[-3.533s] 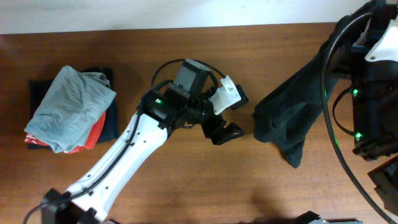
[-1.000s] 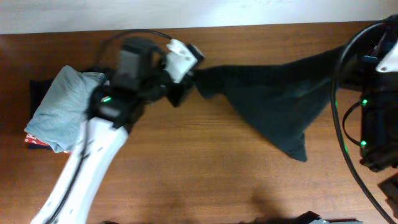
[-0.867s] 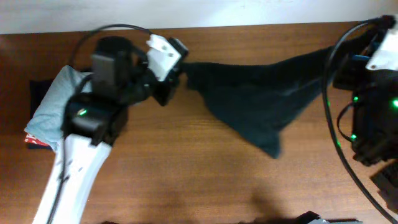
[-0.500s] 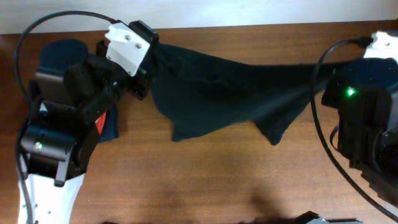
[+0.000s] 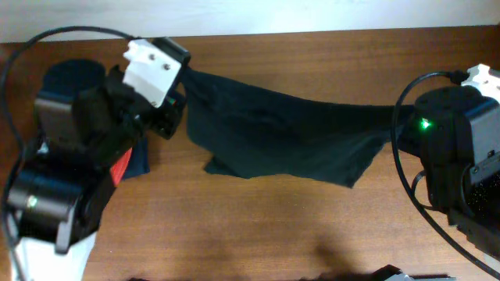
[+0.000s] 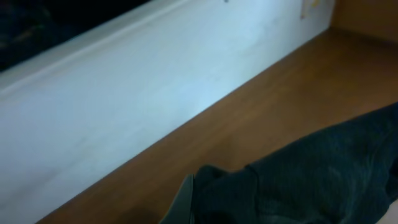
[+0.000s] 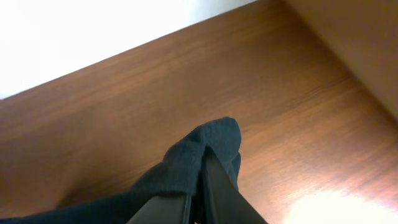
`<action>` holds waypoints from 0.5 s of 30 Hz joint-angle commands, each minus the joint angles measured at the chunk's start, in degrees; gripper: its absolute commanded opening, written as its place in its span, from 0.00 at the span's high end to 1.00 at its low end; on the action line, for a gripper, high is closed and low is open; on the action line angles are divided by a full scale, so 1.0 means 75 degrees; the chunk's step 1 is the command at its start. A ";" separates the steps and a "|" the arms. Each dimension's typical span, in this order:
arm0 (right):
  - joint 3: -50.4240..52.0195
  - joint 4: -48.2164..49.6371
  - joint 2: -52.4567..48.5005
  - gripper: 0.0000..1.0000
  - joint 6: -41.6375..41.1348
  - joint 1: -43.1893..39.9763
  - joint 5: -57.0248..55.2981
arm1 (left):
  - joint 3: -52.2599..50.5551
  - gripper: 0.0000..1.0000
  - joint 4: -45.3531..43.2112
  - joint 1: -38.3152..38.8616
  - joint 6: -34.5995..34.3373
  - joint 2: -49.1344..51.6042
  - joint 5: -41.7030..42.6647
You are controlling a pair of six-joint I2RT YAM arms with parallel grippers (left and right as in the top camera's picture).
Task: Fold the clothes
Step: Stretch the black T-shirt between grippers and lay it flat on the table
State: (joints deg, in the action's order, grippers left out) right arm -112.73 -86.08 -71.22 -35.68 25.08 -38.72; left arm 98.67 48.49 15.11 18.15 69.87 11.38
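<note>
Black T-shirt (image 5: 281,133) stretched long-ways left to right over the wooden table (image 5: 234,226), lower edge hanging clear of it. Raised left gripper (image 5: 178,109) pinches its left end; right gripper (image 7: 199,186) is clamped on the right end

Plain black T-shirt (image 5: 289,133), brown wood-grain table (image 5: 234,226), orange-red garment (image 5: 121,165), white wall (image 5: 234,16).

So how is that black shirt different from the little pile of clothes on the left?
The black T-shirt is spread wide, pulled between the left tool and right tool; the pile sits compact, mostly hidden under the left arm. The shirt is black; the pile shows orange-red and navy. Both are soft fabric over the same wooden table.
</note>
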 commanded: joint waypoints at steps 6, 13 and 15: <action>-0.0117 -0.0251 -0.0085 0.96 -0.0364 -0.0055 0.0898 | 0.0347 1.00 0.0501 -0.0035 -0.0105 -0.0912 -0.0323; -0.0434 -0.0204 0.0571 0.96 -0.0233 -0.0055 0.0624 | 0.0644 1.00 0.0586 -0.0035 -0.0108 -0.1553 -0.0294; -0.0609 -0.0204 0.0755 0.96 0.0055 -0.0052 0.0764 | 0.0860 1.00 0.0638 -0.0035 -0.0108 -0.1693 -0.0283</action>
State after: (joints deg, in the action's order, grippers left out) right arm -114.15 -87.85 -68.95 -37.04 25.10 -32.99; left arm 101.73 53.28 15.11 18.15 59.77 9.78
